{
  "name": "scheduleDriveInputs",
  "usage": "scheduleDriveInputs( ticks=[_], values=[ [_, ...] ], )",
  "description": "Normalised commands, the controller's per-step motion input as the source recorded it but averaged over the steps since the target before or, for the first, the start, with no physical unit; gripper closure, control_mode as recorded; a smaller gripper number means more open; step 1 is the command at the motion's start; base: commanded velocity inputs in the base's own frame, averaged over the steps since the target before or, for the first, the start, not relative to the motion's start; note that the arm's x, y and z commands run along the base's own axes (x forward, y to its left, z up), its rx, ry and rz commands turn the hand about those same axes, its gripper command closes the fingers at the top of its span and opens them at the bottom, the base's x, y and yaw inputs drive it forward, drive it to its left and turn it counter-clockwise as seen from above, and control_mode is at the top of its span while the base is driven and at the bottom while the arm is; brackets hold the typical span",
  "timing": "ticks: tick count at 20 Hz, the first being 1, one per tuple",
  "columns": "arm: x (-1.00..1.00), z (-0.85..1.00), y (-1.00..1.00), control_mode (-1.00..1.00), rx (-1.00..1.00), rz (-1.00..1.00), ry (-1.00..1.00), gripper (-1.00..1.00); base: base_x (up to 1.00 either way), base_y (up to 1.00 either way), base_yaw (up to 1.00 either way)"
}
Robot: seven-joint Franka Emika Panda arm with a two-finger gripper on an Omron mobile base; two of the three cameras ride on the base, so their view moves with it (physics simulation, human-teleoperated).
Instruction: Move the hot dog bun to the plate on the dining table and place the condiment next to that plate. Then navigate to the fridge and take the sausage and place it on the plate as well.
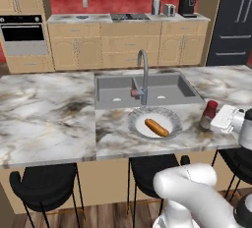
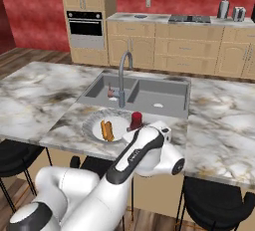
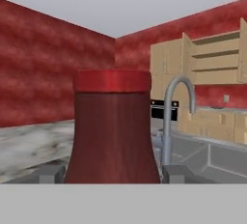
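My two base cameras look down and forward across the white-grey veined marble counter, one from behind-left, one from behind-right; both share the inset grey sink and arched steel tap. My hand camera sits low, level, very close behind the dark-red bottle.

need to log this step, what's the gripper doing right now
gripper: its fingers stand on either side of the condiment bottle, which is upright on the dining table beside the plate; a firm grip cannot be told.
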Motion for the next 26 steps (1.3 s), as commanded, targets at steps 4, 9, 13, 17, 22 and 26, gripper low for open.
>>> scheduleDriveInputs(
  ticks=[4,9,13,17,22,26],
  values=[
    [0.49,-0.36,-0.12,-1.0,0.0,0.05,0.05,1.0,0.0,0.0,0.0],
    [0.5,-0.31,-0.13,-1.0,0.0,0.1,0.01,1.0,0.0,0.0,0.0],
    [0.33,-0.29,-0.15,-1.0,0.0,0.09,-0.02,1.0,0.0,0.0,0.0],
    [0.21,-0.25,-0.22,-1.0,0.0,0.05,-0.07,1.0,0.0,0.0,0.0],
    [0.19,-0.18,-0.11,-1.0,0.0,0.03,-0.08,1.0,0.0,0.0,0.0],
    [0.21,-0.13,0.0,-1.0,0.0,0.0,-0.01,1.0,0.0,0.0,0.0]
  ],
)
